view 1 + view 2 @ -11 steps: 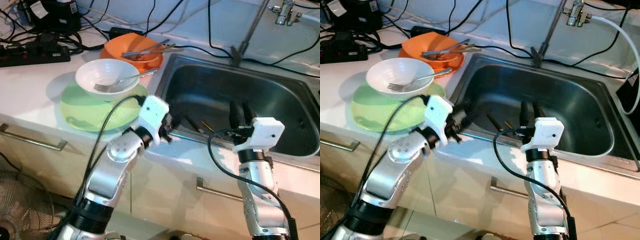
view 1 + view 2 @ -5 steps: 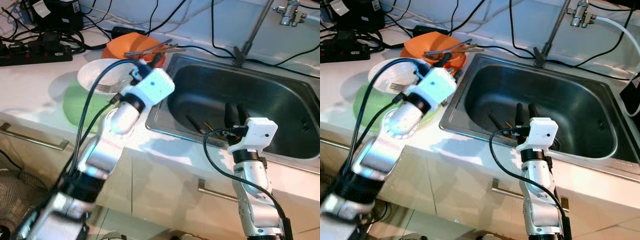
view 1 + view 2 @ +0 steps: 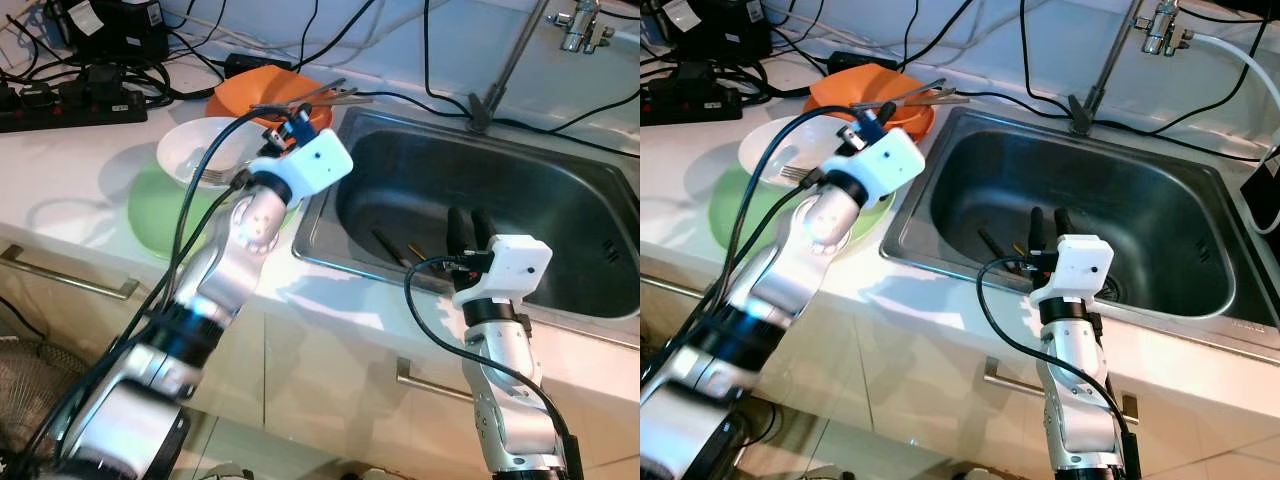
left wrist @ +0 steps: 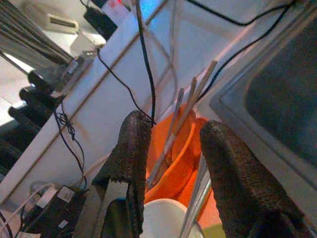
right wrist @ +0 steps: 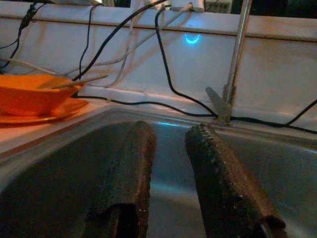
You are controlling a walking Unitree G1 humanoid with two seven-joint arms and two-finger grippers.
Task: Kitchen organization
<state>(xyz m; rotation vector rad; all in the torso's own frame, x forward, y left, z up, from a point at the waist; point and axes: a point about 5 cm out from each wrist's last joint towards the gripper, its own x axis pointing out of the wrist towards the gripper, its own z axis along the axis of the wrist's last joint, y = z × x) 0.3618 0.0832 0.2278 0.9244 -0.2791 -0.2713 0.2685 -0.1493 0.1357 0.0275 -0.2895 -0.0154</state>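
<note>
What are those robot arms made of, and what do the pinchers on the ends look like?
Both arms are silver metal tubes with black joint rings and a white boxy wrist housing. A black cable loops outside each arm. The left gripper and right gripper each have two long black fingers with a rough, pebbled surface.

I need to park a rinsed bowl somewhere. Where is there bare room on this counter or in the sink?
Bare steel covers the sink's right half. White counter lies bare left of the green plate. Crowded: cables and power strip behind; orange bowl beside the sink.
</note>
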